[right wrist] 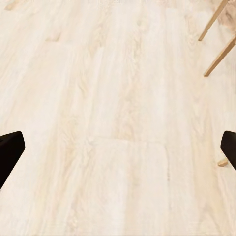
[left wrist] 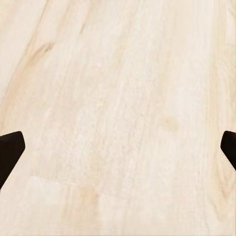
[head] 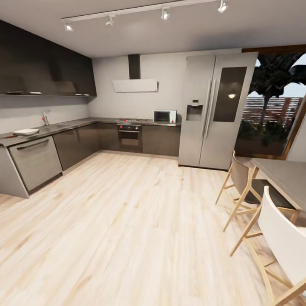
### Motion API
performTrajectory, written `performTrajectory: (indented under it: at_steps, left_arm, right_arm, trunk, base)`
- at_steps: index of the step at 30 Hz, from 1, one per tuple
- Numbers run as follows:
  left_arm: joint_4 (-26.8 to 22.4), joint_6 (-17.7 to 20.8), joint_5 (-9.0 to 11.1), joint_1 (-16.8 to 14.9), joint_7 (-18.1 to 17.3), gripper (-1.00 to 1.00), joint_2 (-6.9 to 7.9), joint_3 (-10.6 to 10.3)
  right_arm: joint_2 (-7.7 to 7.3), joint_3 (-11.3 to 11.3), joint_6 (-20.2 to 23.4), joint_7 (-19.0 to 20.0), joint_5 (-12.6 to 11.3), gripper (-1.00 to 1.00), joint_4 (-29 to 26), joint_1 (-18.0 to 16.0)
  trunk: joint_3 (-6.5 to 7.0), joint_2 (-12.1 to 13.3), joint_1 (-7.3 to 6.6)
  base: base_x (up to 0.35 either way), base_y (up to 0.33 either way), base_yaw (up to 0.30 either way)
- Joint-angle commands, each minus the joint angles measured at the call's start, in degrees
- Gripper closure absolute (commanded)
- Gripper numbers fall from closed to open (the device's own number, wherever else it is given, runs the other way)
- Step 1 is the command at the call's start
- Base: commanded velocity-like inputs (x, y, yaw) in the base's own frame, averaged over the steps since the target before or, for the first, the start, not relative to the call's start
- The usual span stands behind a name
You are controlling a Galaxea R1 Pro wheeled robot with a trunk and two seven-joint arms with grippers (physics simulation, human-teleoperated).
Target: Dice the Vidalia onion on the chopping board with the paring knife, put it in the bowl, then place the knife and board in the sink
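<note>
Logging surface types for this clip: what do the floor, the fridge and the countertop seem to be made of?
The floor looks like pale wood planks, with grain and board seams showing. The fridge looks like brushed steel, grey with a soft sheen. The countertop reads as grey stone or a stone-look slab, smooth and slightly reflective; which one cannot be told from here.

Left gripper (left wrist: 118, 152): two black fingertips (left wrist: 10, 152), matte, wedge-shaped with angled edges, at opposite frame borders. Right gripper (right wrist: 118, 152) same: black angular fingertips (right wrist: 10, 153), plain, no markings, screws or cables visible
</note>
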Motion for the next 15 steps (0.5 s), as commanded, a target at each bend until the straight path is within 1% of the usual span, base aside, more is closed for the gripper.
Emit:
performTrajectory:
  at_steps: [1,15]
  left_arm:
    - [-0.1,-0.1,0.0,0.0,0.0,-1.00,-0.01,0.1]
    - [-0.1,-0.1,-0.1,0.0,0.0,-1.00,-0.01,0.0]
  right_arm:
    - [0.02,0.0,-0.1,-0.2,0.0,-1.00,0.0,0.0]
    - [0.02,0.0,-0.1,-0.2,0.0,-1.00,0.5,0.0]
  trunk:
    - [-0.04,0.0,0.04]
    - [-0.04,0.0,0.04]
  base:
    - [0.345,0.000,0.061]
    - [0.345,0.000,0.099]
